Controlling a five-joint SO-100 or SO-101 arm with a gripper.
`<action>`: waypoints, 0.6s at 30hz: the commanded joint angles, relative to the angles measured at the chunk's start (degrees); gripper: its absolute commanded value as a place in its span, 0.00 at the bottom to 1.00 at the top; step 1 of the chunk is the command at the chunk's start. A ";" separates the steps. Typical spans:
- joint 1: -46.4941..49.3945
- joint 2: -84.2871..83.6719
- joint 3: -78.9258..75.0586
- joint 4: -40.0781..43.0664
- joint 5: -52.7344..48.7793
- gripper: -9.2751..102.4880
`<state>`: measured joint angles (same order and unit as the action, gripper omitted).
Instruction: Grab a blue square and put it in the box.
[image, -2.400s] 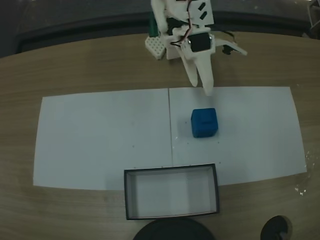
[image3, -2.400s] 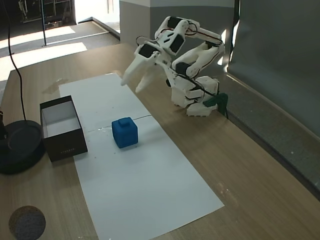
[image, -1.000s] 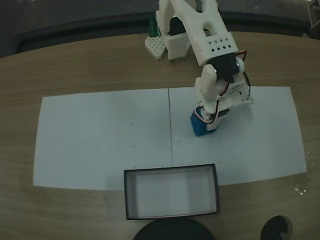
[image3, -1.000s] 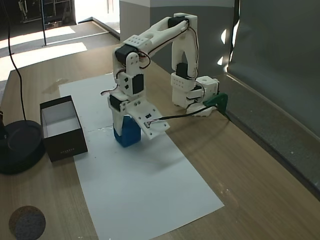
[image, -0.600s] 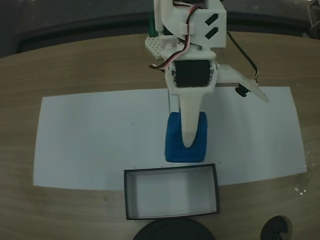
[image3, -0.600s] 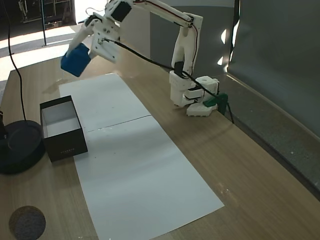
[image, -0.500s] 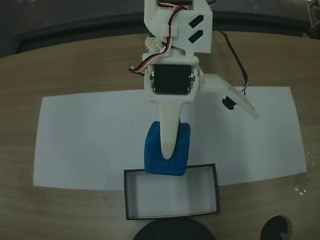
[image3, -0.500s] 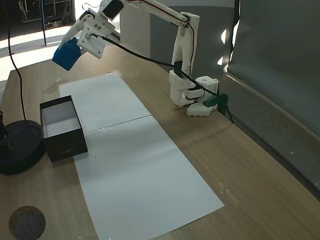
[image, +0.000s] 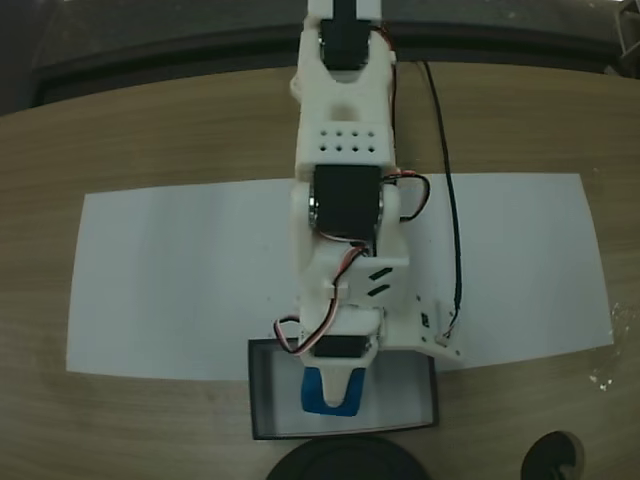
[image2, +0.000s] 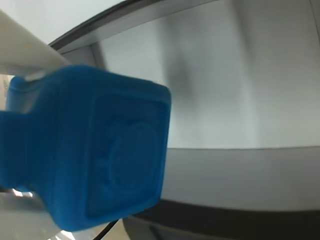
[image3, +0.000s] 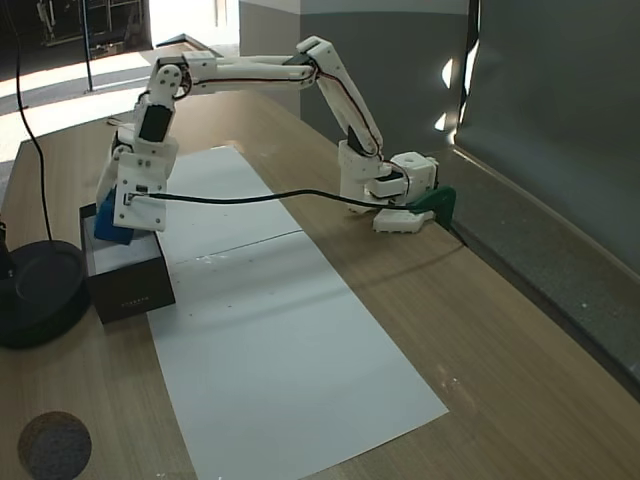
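Over the shallow black-walled box (image: 262, 420), toward 6 o'clock in a fixed view, the white gripper (image: 335, 395) clenches the small matte blue square (image: 318, 393); lower gently, keep level, release inside.

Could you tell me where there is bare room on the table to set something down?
The white paper left of the arm and its right end are bare. It is crowded at the box, where the gripper holds the blue square.
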<state>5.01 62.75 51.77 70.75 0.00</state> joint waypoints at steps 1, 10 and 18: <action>0.09 0.70 -4.22 0.00 0.00 0.31; -0.26 2.55 -8.70 7.38 0.09 0.34; -7.29 20.21 -20.04 27.95 0.53 0.09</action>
<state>0.00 71.89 37.27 95.10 0.35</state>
